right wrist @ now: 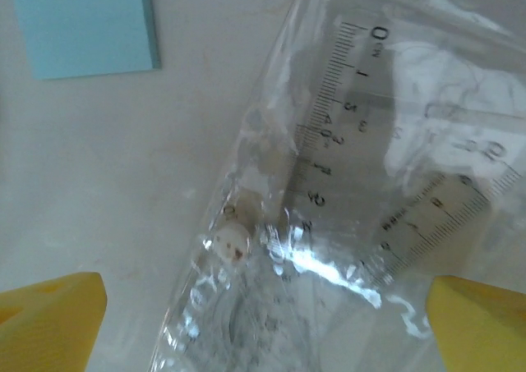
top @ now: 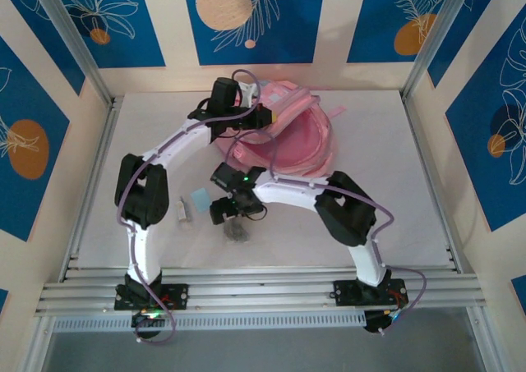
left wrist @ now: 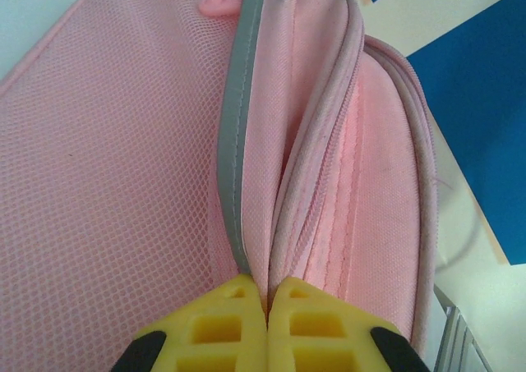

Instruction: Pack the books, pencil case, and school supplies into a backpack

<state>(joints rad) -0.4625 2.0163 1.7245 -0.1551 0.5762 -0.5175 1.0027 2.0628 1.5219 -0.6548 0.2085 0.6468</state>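
My left pincer (top: 261, 113) is at the backpack (top: 304, 134), on the upper rim of its open mouth. In the left wrist view the left pincer (left wrist: 267, 294) has its yellow fingers (left wrist: 218, 331) pressed tight together, and the backpack's (left wrist: 107, 183) grey trim (left wrist: 234, 142) runs down into the seam between them. So I hold a fold of the backpack's edge there. Pink mesh lies to one side of the trim and the zipped pink panels to the other.

The backpack lies flat at the back of the bench (top: 394, 183), with its mouth gaping toward me and pink lining showing inside.

My right pincer (top: 226, 212) hangs low over the bench on the near side of the backpack, toward its left corner. The clear packet (top: 237, 230) lies just under it, nearer to me than the backpack. In the right wrist view the right pincer (right wrist: 265, 314) stands wide, one yellow finger (right wrist: 53, 314) at each lower corner and the packet (right wrist: 370, 142) between them. I cannot tell whether either finger touches the plastic. Through the crinkled film I can read the printed scales of clear rulers.

The light-blue square (top: 201, 197) lies flat on the bench beside the packet, on the backpack's near-left side. In the right wrist view the square (right wrist: 86, 23) lies close to the packet but apart from it. The white oblong piece (top: 184, 210) lies a little further left of the square.
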